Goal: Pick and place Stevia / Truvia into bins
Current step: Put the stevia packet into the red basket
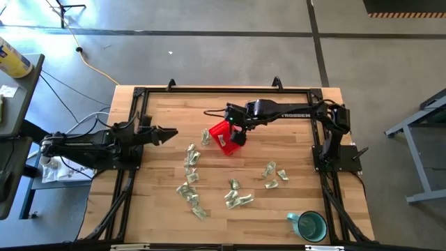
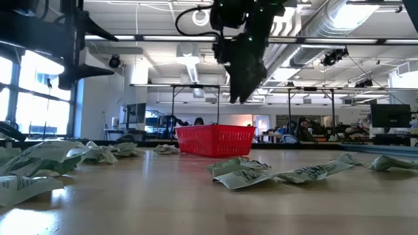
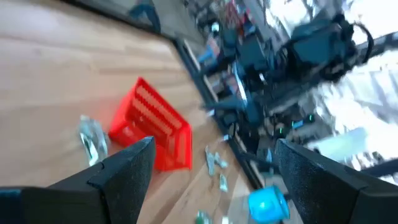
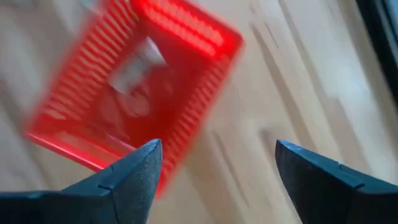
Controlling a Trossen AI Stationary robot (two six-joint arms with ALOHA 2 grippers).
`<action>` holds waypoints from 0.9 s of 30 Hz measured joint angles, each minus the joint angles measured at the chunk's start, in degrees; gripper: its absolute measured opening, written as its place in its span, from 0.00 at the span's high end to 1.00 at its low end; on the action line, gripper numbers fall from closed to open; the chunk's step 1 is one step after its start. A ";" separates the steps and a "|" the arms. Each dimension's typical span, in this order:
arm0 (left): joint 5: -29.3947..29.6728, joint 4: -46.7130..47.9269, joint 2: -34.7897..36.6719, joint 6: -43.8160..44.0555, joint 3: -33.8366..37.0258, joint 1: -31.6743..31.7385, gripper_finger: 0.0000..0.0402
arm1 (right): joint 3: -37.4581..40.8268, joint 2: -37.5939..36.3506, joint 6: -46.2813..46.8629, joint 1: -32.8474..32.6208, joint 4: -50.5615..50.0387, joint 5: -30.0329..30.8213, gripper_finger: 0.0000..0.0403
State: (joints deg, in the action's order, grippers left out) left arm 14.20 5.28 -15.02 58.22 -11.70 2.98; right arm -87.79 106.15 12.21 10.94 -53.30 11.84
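The right gripper [image 1: 239, 137] hangs above the red mesh basket [image 1: 224, 138] near the middle of the wooden table [image 1: 295, 206], its jaws spread wide with nothing between them. The right wrist view looks down into the basket [image 4: 134, 93], where at least one pale packet [image 4: 137, 68] lies on the floor. That suggests a drop has just been made here, though how many packets are inside cannot be counted.

Most of the Stevia / Truvia packets [image 1: 239, 200] remain on the table outside the basket: one just beside its left wall [image 1: 205, 137], a string of them off its near-left corner [image 1: 189, 162], a cluster on the near side, and a few off to the near right [image 1: 270, 169]. In the low view they lie crumpled on the wood in front of the basket [image 2: 215, 140].

The left gripper [image 1: 167, 134] is in motion well to the basket's left, pointed toward it, its jaws spread and empty.

The likely next move is a reach to a loose packet; pinching thin paper flat on wood calls for a low, square approach. A teal mug [image 1: 310, 226] stands far to the basket's near right.
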 joint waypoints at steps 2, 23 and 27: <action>-0.22 -0.26 -4.05 2.49 -0.02 0.02 0.09 | 1.17 -0.04 -0.48 0.51 -2.36 1.38 0.26; 1.98 20.49 -64.62 -5.26 -33.21 3.94 0.11 | 33.44 -21.53 29.11 2.41 -6.36 7.15 0.31; -4.64 20.69 -72.23 -10.21 -38.07 6.47 0.18 | 36.93 -26.18 33.91 1.06 -4.04 7.19 0.31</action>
State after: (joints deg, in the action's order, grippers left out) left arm 9.56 25.97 -87.25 48.01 -49.78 9.45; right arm -50.86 79.97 46.13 11.99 -57.34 19.02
